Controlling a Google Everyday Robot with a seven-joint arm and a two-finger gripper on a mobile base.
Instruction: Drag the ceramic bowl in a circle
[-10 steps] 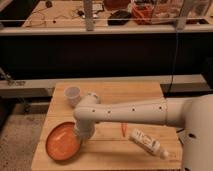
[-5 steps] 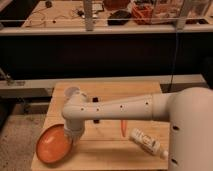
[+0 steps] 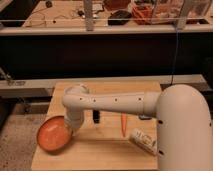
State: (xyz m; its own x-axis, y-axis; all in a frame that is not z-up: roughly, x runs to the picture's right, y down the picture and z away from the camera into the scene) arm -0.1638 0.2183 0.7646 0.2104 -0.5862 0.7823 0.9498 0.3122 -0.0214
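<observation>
The ceramic bowl (image 3: 53, 133) is a wide, shallow orange dish with a darker rim. It is held up at the left edge of the wooden table (image 3: 100, 151) and hangs partly over that edge. My white arm reaches in from the right across the table. The gripper (image 3: 73, 126) points down at the bowl's right rim, with the wrist covering it.
An orange carrot-like stick (image 3: 123, 124) lies mid-table, with a small dark object (image 3: 96, 116) to its left. A white tube-shaped bottle (image 3: 143, 141) lies at the front right. A dark shelf unit stands behind the table. The small white cup is hidden behind my arm.
The gripper and the bowl have moved left, so the bowl now overhangs the table's left edge. My arm has swung over the white cup and hides it.
</observation>
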